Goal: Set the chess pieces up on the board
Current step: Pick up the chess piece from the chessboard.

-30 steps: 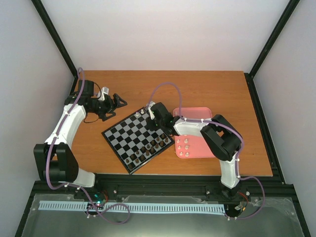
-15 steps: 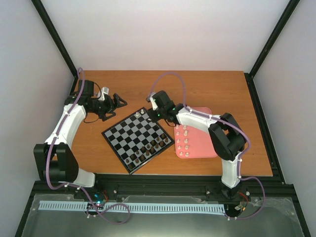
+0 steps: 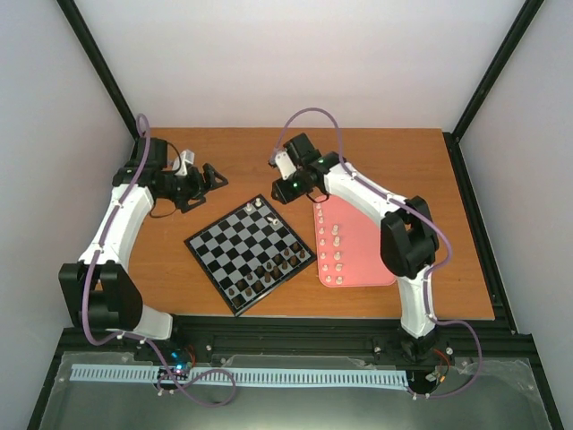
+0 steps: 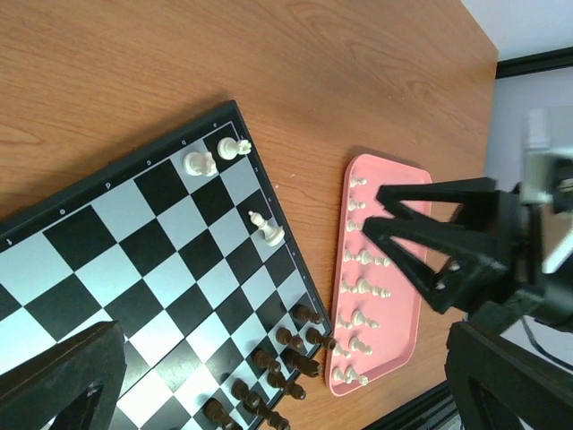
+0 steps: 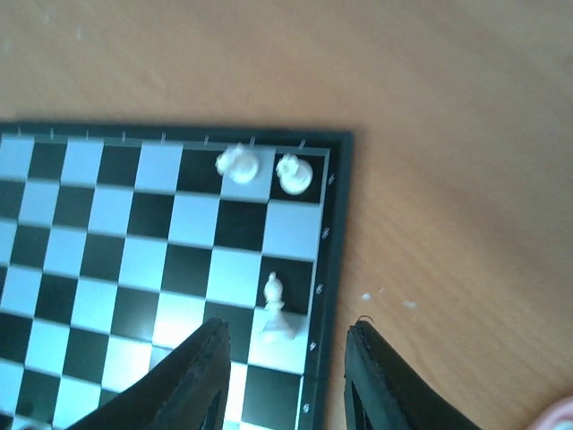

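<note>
The board (image 3: 235, 253) lies at the table's middle, turned diagonally. Three cream chess pieces are on it: two at its far corner (image 3: 254, 206) and one (image 3: 275, 219) lying on its side by the right rim, which I also find just ahead of my right gripper's tips (image 5: 277, 313). Several more chess pieces (image 3: 337, 255) are in rows on the pink tray (image 3: 369, 269). My right gripper (image 3: 285, 190) hovers above the board's far right corner, open and empty. My left gripper (image 3: 218, 176) hangs wide open over bare table left of the board, holding nothing.
Dark brown pieces (image 3: 269, 269) crowd the board's near right edge, close to the tray. The right arm's black fingers (image 4: 421, 233) cross over the tray in the left wrist view. Bare wooden table (image 3: 385, 161) lies behind the board and the tray.
My right gripper opened, left a cream piece on the board's right edge and drew back up and away toward the far side. The left arm shifted slightly.
</note>
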Motion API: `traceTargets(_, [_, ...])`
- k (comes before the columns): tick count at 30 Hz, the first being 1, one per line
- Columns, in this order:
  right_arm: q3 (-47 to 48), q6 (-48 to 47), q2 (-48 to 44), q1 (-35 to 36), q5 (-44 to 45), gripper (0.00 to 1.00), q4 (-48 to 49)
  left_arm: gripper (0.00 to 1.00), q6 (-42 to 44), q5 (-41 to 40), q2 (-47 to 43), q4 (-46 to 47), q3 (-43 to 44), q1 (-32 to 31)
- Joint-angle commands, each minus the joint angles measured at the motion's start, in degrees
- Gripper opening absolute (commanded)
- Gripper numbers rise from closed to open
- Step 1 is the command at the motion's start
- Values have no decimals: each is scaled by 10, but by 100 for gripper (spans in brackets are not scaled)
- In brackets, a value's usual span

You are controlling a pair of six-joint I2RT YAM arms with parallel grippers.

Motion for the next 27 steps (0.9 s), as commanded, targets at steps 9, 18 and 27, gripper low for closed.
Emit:
traceTargets(9, [73,-50,106,61,23,29,-153,99,12,7,13,-3,-10,3])
traceTargets(18, [96,-36,113,64,63,29,-166,99,18,17,18,-1,-13,3])
traceTargets(27, [93,-30,110,55,71,45,-153,99,18,17,17,-2,-9,3])
